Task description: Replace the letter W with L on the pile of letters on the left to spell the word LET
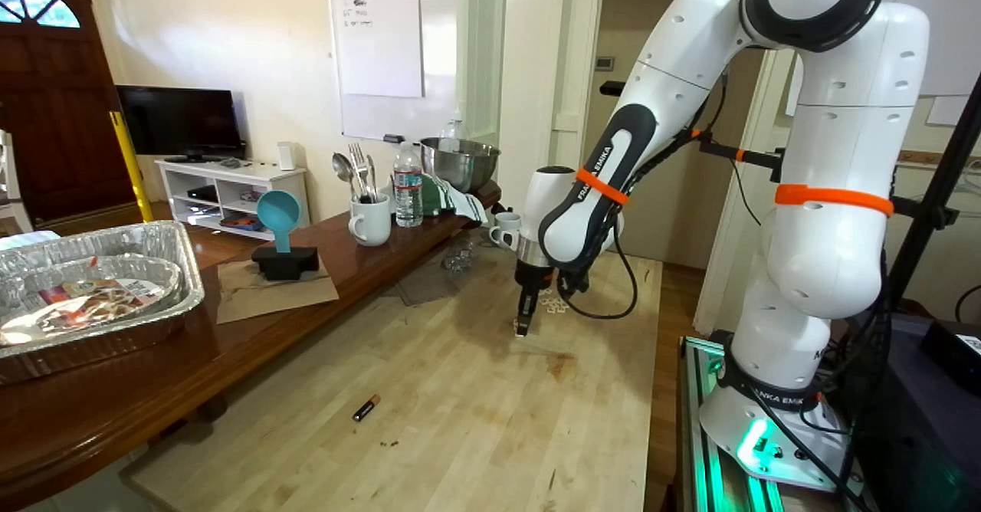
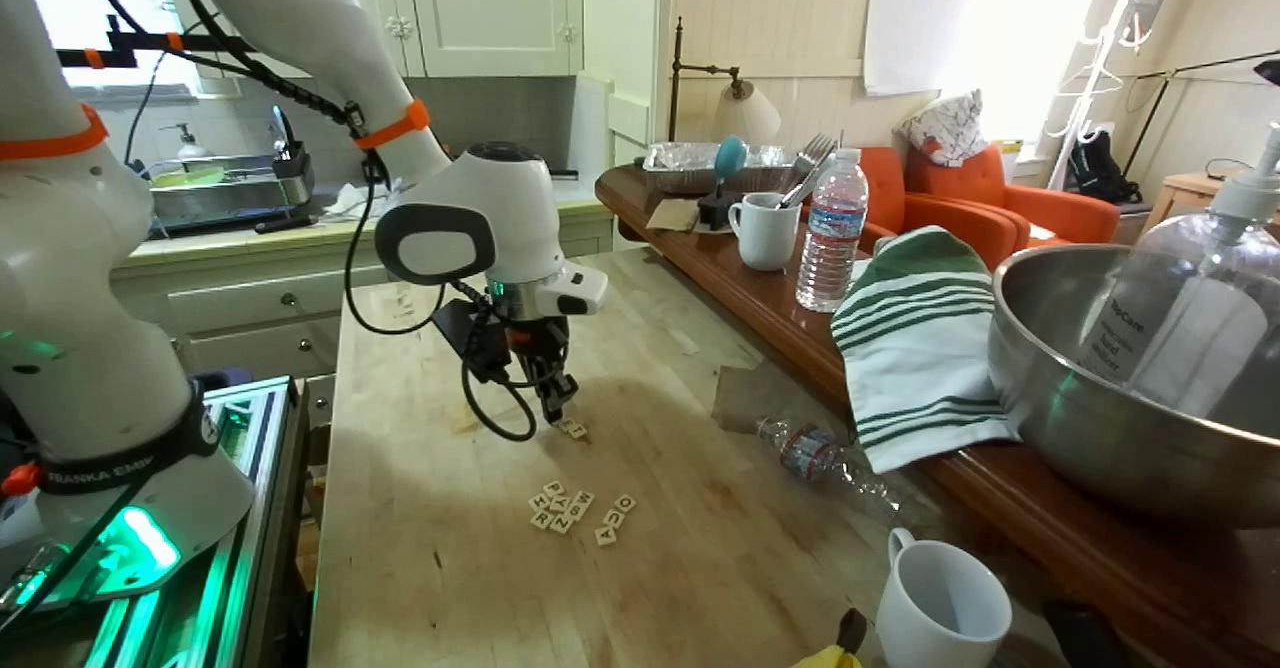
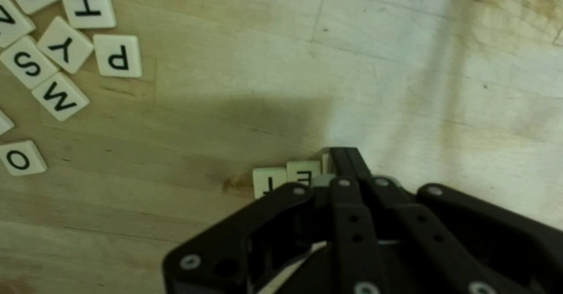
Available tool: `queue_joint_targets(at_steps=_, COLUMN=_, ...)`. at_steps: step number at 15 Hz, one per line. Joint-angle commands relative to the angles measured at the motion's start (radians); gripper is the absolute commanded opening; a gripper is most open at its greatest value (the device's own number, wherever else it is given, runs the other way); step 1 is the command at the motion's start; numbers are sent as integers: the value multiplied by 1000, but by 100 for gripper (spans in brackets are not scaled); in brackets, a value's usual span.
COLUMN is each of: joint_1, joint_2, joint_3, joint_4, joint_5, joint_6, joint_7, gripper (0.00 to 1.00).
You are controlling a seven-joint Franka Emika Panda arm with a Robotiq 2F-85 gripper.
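My gripper [image 3: 344, 151] is shut, its fingertips pressed together and low over the table, at the end of a short row of letter tiles. The row shows a T tile [image 3: 265, 179] and an E tile [image 3: 302, 169]. A sliver of a third tile [image 3: 326, 164] shows beside the E; the fingers cover its letter, so I cannot tell whether it is the L. The W tile [image 3: 60, 97] lies in the loose pile, touching the S tile [image 3: 29, 63]. In both exterior views the gripper [image 1: 524, 329] [image 2: 553, 416] stands right at the row [image 2: 572, 429].
Other loose tiles, such as P [image 3: 118, 56], H [image 3: 87, 4] and O [image 3: 21, 158], lie around the pile. A battery [image 1: 366, 408], a crushed bottle [image 2: 815, 453] and a white mug [image 2: 945, 603] are on the table. A raised wooden counter [image 1: 337, 267] runs along one side.
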Motion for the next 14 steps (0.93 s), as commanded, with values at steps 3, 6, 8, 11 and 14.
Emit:
queue_joint_targets(at_steps=3, joint_1=-2, joint_2=21, joint_3=5, joint_4=0, joint_5=38, joint_6=33, joint_7=1, gripper=0)
queue_joint_targets(at_steps=6, joint_1=-2, joint_2=23, joint_3=5, joint_4=1, joint_5=37, joint_6=33, joint_7=0, gripper=0)
queue_joint_targets(at_steps=8, joint_1=-2, joint_2=25, joint_3=5, joint_4=1, joint_5=36, joint_6=34, joint_7=0, gripper=0)
queue_joint_targets(at_steps=11, joint_1=-2, joint_2=29, joint_3=4, joint_4=1, joint_5=33, joint_6=38, joint_7=2, gripper=0)
queue_joint_targets(at_steps=14, joint_1=-2, joint_2=31, joint_3=4, joint_4=1, joint_5=31, joint_6=41, joint_7=4, gripper=0)
